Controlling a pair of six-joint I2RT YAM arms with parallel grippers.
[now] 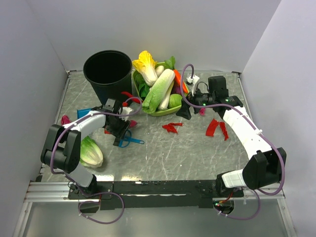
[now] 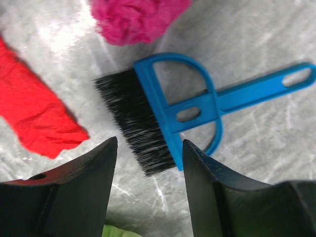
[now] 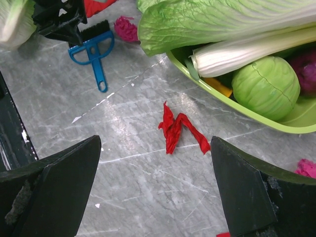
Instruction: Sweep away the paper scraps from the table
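Paper scraps lie on the table (image 1: 163, 153): a twisted red strip (image 1: 171, 127) (image 3: 177, 131) in the middle, a larger red one (image 1: 216, 127) to the right, pink wads (image 1: 65, 119) (image 1: 201, 111). A blue hand brush (image 1: 131, 140) (image 2: 187, 111) with black bristles lies flat. My left gripper (image 1: 118, 129) (image 2: 149, 148) hovers open over the brush's bristle end, holding nothing; a red scrap (image 2: 34, 111) and a pink wad (image 2: 136, 17) lie just beyond it. My right gripper (image 1: 185, 111) (image 3: 155, 143) stands wide open above the twisted red strip.
A black bin (image 1: 107, 71) stands at the back left. Beside it is a green tray (image 1: 163, 112) (image 3: 237, 106) heaped with vegetables. A lettuce head (image 1: 90, 150) lies near the left arm, and a blue dustpan (image 1: 84, 112) sits behind that arm.
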